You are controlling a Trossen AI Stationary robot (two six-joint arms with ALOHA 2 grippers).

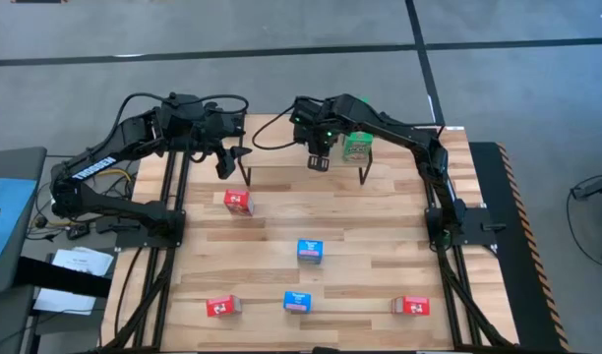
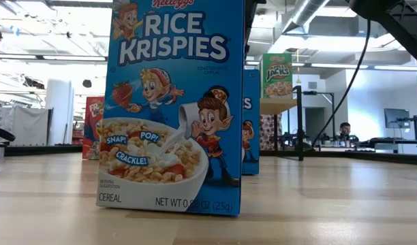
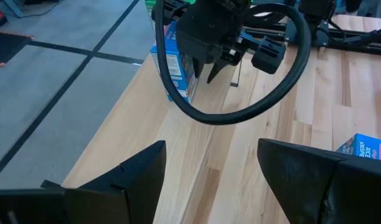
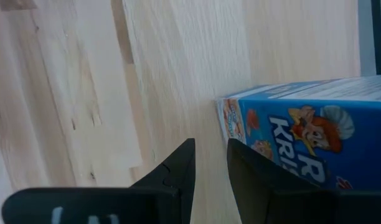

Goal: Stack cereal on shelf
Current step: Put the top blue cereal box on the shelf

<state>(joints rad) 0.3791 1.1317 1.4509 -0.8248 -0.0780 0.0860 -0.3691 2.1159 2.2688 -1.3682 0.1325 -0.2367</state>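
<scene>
Slatted tabletop (image 1: 380, 256) work: with the right gripper (image 4: 209, 165) partly open and empty above the shelf (image 4: 178, 62), withdraw clear of the blue box (image 4: 315, 130) just beside it.

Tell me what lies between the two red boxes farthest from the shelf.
A blue box, between left red box and right red box, in the high view.

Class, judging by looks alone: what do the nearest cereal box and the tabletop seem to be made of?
Cereal box: likely thin cardboard with a glossy printed finish; crisp folded edges, colour graphics. Tabletop: light wood, smooth, probably sealed; visible grain and joined planks.
</scene>
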